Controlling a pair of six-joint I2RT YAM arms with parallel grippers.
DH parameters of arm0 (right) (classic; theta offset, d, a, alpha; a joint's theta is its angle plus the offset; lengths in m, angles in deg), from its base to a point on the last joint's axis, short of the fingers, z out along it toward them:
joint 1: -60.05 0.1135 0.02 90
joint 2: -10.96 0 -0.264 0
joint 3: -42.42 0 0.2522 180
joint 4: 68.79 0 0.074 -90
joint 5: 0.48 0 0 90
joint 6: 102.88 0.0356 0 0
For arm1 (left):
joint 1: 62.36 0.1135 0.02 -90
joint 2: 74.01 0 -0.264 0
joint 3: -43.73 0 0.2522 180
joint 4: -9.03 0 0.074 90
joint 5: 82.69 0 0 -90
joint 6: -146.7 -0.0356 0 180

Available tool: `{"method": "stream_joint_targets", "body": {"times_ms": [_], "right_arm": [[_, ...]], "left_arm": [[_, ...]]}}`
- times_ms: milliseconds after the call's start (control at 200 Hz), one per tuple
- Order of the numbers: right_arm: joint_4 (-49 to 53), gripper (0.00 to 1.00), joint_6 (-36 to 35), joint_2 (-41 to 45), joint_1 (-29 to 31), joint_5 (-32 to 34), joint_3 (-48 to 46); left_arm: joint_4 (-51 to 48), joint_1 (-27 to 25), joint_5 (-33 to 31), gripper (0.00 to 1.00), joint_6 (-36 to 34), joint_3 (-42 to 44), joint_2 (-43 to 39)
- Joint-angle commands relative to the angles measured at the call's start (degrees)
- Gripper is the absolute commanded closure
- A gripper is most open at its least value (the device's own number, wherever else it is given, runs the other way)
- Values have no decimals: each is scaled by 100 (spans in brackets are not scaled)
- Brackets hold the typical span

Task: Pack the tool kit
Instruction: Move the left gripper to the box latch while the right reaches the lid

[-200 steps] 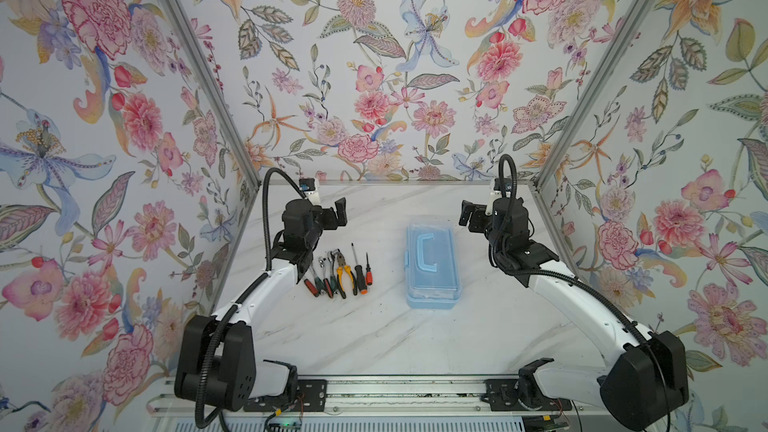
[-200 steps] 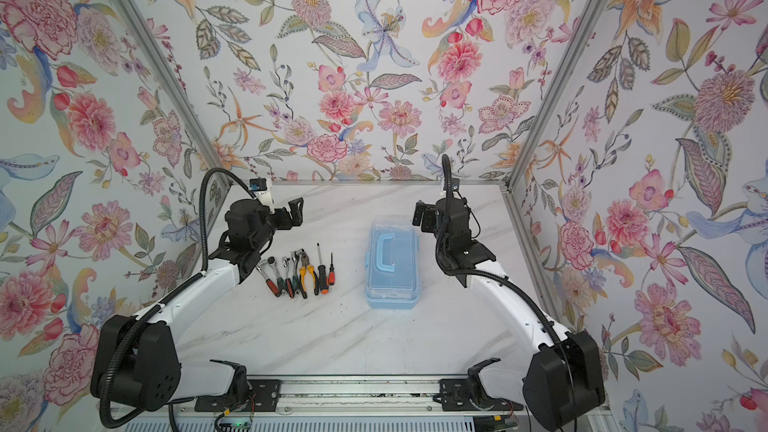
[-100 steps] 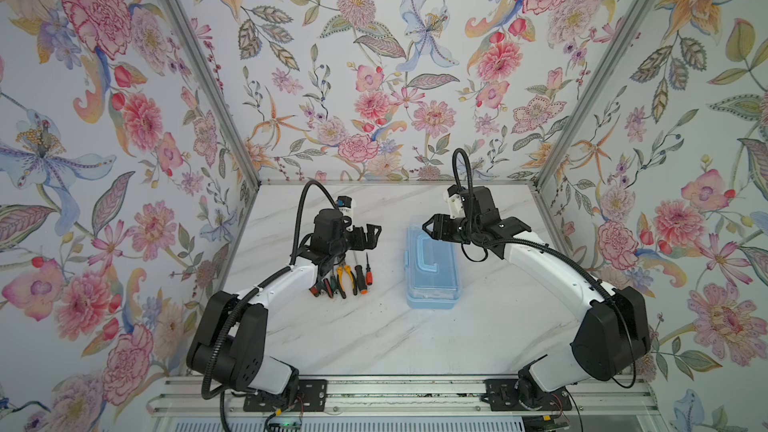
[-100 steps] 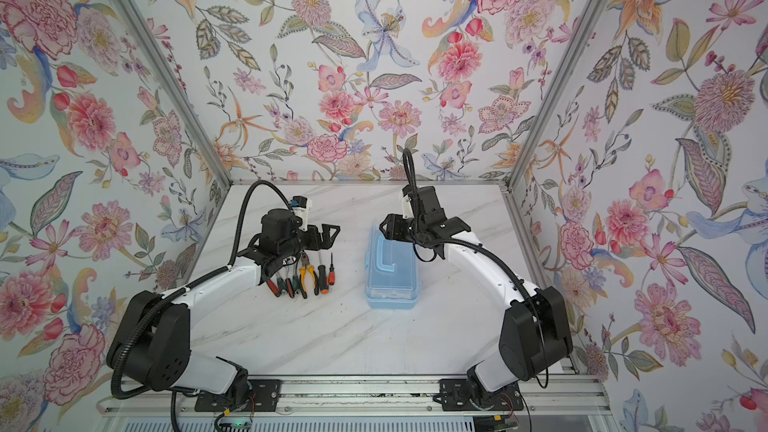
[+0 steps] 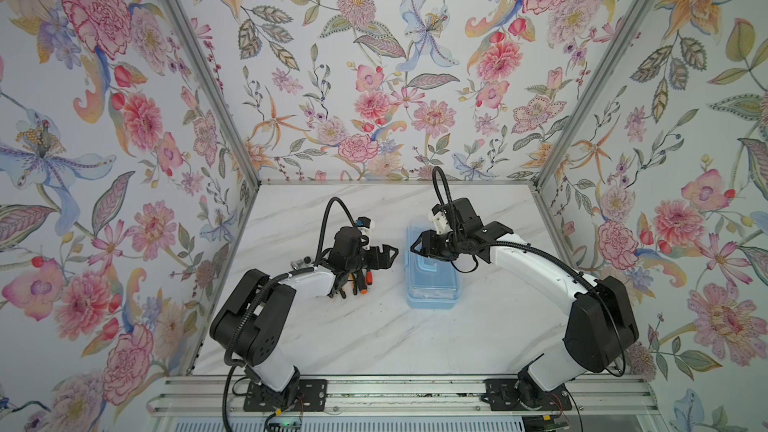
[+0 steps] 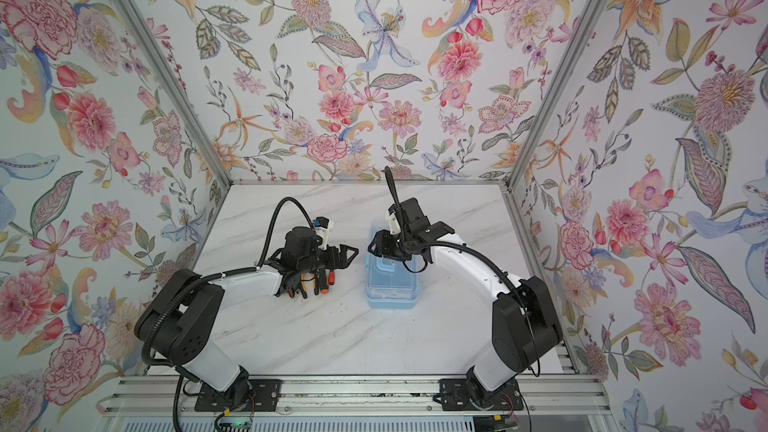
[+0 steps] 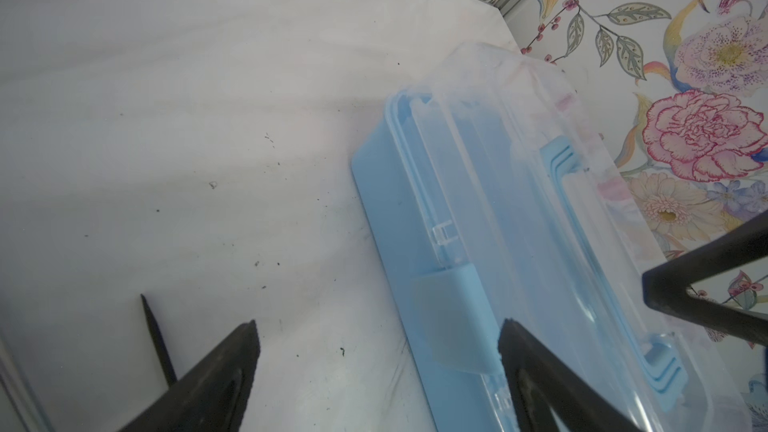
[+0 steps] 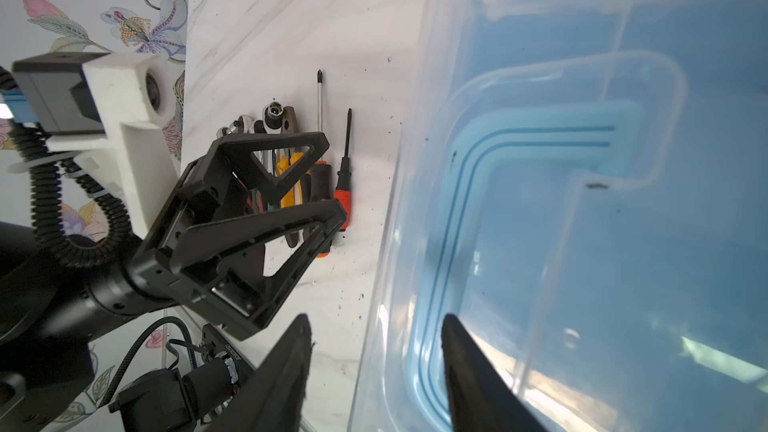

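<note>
Tool box [image 5: 432,284] sits mid-table, just right of centre: a pale blue plastic tub with rounded corners. Its clear lid is cloudy, a moulded blue handle [image 8: 540,126] lies flat on top, and there's a blue latch tab [image 7: 453,317] on the left side.

Left of it, the tools [image 5: 353,282] lie in a row, with slim steel shafts, an orange-and-black screwdriver [image 8: 343,201] and yellow-handled pliers [image 8: 291,189].

Left gripper [image 5: 388,257] hangs over them, jaws spread wide, empty, aimed at the box. Right gripper [image 5: 415,245] hovers at the box's left edge, jaws apart, lid rim between them, nothing pinched.

The table [image 5: 374,338] is white marble-look, speckled with dark crumbs. Floral wallpaper [image 5: 374,76] all round.

From above, the left arm hides most of the tool row. The box's inside is lost behind the lid's haze.
</note>
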Motion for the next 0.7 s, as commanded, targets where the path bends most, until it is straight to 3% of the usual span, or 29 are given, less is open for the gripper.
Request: {"method": "stream_joint_targets", "body": {"times_ms": [0,500,696], "right_arm": [[291,50,227,-17,23,173,-47],[389,49,109,-586,84,233,133],[-309,46,51,-732,67,-594,-251]], "left_arm": [[199,-220,-60,6,68,-106,108],[924,-347,76,7,152,-12,471],[1263,-386,241,7,254,-9,703]]}}
